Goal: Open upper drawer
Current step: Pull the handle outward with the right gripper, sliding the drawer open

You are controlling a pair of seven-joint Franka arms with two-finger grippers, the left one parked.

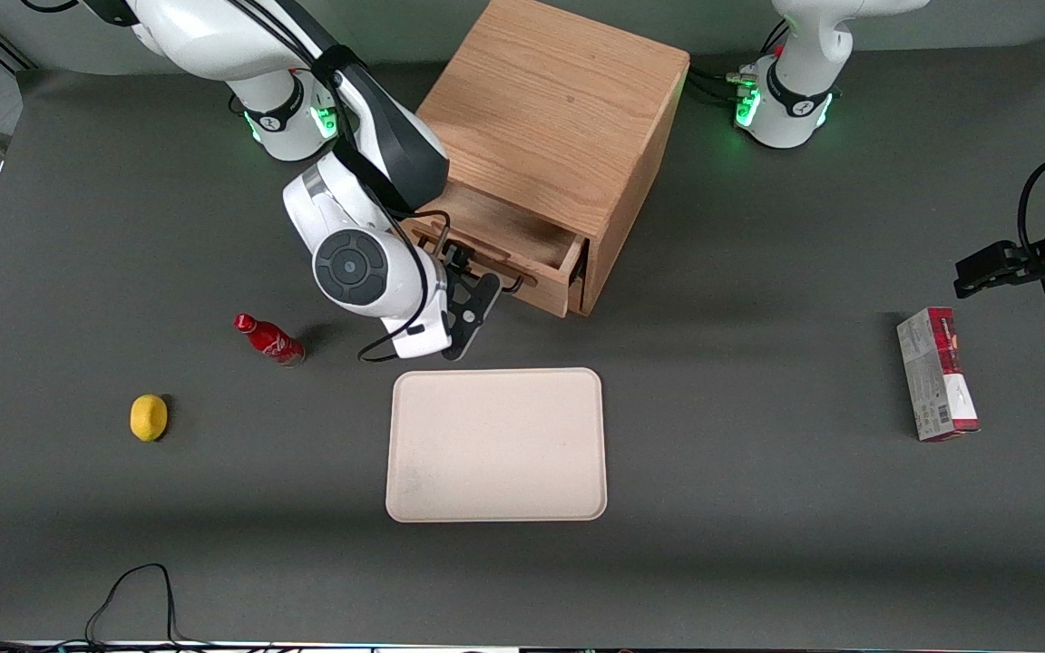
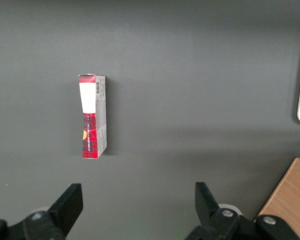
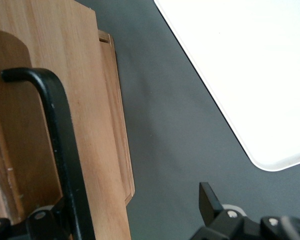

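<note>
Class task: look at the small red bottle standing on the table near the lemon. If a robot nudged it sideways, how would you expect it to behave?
The red bottle stands upright, so it would probably slide or tip over. Its glossy, narrow body looks slippery to pinch. The pincer is at the upper drawer, not near the bottle.

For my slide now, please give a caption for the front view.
Right arm's gripper at the black handle of the partly opened upper drawer; beige tray lies nearer the camera.
</note>
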